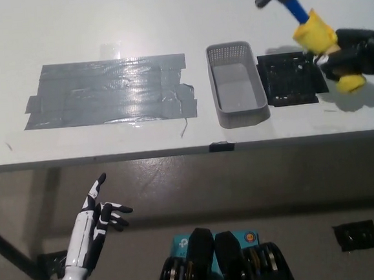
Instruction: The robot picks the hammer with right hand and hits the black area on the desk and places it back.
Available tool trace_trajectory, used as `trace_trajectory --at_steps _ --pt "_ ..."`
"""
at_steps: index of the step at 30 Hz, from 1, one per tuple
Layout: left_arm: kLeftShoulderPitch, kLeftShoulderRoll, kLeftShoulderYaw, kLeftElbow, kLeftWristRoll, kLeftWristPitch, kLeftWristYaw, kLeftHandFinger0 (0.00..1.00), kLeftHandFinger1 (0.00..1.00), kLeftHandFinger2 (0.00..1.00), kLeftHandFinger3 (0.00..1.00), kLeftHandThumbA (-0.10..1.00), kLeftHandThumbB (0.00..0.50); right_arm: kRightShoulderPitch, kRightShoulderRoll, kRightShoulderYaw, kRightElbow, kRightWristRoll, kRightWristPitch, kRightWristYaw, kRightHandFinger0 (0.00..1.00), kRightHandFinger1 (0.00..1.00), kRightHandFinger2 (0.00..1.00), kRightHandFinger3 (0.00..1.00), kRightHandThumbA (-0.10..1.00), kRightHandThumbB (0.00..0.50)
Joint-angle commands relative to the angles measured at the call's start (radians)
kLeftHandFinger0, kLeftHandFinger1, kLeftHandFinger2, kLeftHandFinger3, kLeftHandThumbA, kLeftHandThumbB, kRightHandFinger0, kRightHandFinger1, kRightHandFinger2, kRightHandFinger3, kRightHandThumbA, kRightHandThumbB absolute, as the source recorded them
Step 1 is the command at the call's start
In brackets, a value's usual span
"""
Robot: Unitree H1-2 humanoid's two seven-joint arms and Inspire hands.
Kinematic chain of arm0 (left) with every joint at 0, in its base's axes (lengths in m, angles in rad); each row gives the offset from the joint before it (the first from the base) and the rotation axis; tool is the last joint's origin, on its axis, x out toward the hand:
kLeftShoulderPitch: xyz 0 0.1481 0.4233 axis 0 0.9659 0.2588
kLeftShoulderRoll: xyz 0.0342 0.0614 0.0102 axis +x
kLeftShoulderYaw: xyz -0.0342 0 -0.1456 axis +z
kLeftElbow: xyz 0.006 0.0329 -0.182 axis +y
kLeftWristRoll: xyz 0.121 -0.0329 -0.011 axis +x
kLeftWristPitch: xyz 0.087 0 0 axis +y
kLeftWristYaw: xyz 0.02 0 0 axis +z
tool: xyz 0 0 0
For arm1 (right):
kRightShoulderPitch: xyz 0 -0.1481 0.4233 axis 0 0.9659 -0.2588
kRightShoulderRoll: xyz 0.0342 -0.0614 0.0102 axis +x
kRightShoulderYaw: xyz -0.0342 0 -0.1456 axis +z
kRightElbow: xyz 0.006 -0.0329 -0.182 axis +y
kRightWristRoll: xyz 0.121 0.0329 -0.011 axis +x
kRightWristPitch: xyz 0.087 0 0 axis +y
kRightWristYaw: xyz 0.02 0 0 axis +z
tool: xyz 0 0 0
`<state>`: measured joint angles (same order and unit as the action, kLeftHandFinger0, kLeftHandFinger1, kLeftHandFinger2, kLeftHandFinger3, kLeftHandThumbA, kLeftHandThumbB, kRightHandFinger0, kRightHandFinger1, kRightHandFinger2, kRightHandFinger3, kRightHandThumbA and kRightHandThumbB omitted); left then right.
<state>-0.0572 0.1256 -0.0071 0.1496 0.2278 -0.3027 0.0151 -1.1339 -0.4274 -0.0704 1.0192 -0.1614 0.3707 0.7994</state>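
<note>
A yellow-handled hammer point(303, 14) was gripped by the black right hand point(355, 56) and held raised, head tilted up, above and right of the grey basket point(236, 84). A black mat point(290, 78) lay just right of the basket. The white left hand point(97, 215) was held below the desk edge, fingers spread, holding nothing.

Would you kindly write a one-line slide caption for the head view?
Black right hand raises the hammer above the black square; white left hand rests open below the desk.
</note>
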Motion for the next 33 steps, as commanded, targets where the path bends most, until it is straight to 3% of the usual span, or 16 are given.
trace_trajectory --at_steps 1,3,4,6,8,9,14,16,18,21,25,26,32,33 --pt "-0.049 0.038 -0.024 -0.045 0.028 -0.086 -0.007 0.36 0.37 0.47 1.00 1.00 0.000 -0.416 -0.219 -0.058 -0.043 0.203 0.099 0.289 0.00 0.07 0.55 0.47 -0.10 0.183" --pt "-0.050 0.040 -0.028 -0.046 0.033 -0.077 -0.011 0.37 0.38 0.47 1.00 1.00 0.000 -0.406 -0.247 0.012 -0.079 0.126 0.099 0.317 0.00 0.11 0.60 0.74 -0.10 0.153" --pt "-0.052 0.040 -0.031 -0.048 0.033 -0.070 -0.015 0.37 0.38 0.48 1.00 1.00 0.000 -0.393 -0.269 0.062 -0.115 0.073 0.099 0.329 0.00 0.18 0.67 0.86 -0.10 0.152" --pt "-0.052 0.040 -0.029 -0.049 0.034 -0.071 -0.010 0.35 0.37 0.48 1.00 1.00 0.000 -0.380 -0.287 0.116 -0.152 0.030 0.088 0.338 0.00 0.34 0.86 1.00 -0.10 0.155" --pt "-0.050 0.043 -0.027 -0.052 0.032 -0.069 -0.010 0.35 0.36 0.48 1.00 1.00 0.000 -0.369 -0.298 0.160 -0.170 0.000 0.081 0.346 0.03 0.50 0.97 1.00 -0.10 0.171" --pt "-0.049 0.044 -0.025 -0.051 0.029 -0.068 -0.009 0.35 0.36 0.48 1.00 1.00 0.000 -0.340 -0.312 0.212 -0.221 -0.047 0.032 0.343 0.03 0.52 0.96 1.00 -0.10 0.180" --pt "-0.048 0.049 -0.026 -0.051 0.034 -0.074 0.002 0.36 0.39 0.49 1.00 1.00 0.000 -0.240 -0.362 0.305 -0.396 -0.079 0.038 0.327 0.00 0.53 0.99 1.00 -0.10 0.153" --pt "-0.045 0.049 -0.023 -0.054 0.040 -0.069 0.009 0.37 0.42 0.52 1.00 1.00 0.000 -0.209 -0.380 0.336 -0.445 -0.097 0.039 0.320 0.02 0.62 1.00 1.00 -0.10 0.150" --pt "-0.044 0.050 -0.020 -0.055 0.037 -0.065 0.010 0.45 0.46 0.53 1.00 1.00 0.000 -0.192 -0.389 0.359 -0.465 -0.105 0.051 0.305 0.05 0.59 0.98 1.00 -0.10 0.152" --pt "-0.039 0.050 -0.017 -0.073 0.027 -0.046 0.004 0.44 0.49 0.55 1.00 1.00 0.000 -0.177 -0.394 0.378 -0.457 -0.090 0.030 0.302 0.09 0.60 0.98 1.00 -0.10 0.122" --pt "-0.041 0.052 -0.019 -0.077 0.029 -0.042 0.003 0.43 0.49 0.55 1.00 1.00 0.000 -0.169 -0.390 0.413 -0.452 -0.116 0.021 0.285 0.13 0.63 0.98 1.00 -0.10 0.126" --pt "-0.042 0.055 -0.020 -0.071 0.031 -0.049 0.004 0.52 0.49 0.55 1.00 1.00 0.000 -0.166 -0.387 0.420 -0.452 -0.118 0.015 0.282 0.15 0.65 0.99 1.00 -0.10 0.140" --pt "-0.040 0.058 -0.020 -0.076 0.031 -0.049 0.002 0.42 0.49 0.55 1.00 1.00 0.000 -0.158 -0.360 0.464 -0.423 -0.139 -0.014 0.264 0.18 0.69 0.99 0.92 -0.10 0.164" --pt "-0.042 0.057 -0.020 -0.073 0.026 -0.049 0.001 0.42 0.49 0.55 1.00 1.00 0.000 -0.155 -0.355 0.470 -0.420 -0.144 -0.030 0.257 0.20 0.72 1.00 0.94 -0.10 0.156"
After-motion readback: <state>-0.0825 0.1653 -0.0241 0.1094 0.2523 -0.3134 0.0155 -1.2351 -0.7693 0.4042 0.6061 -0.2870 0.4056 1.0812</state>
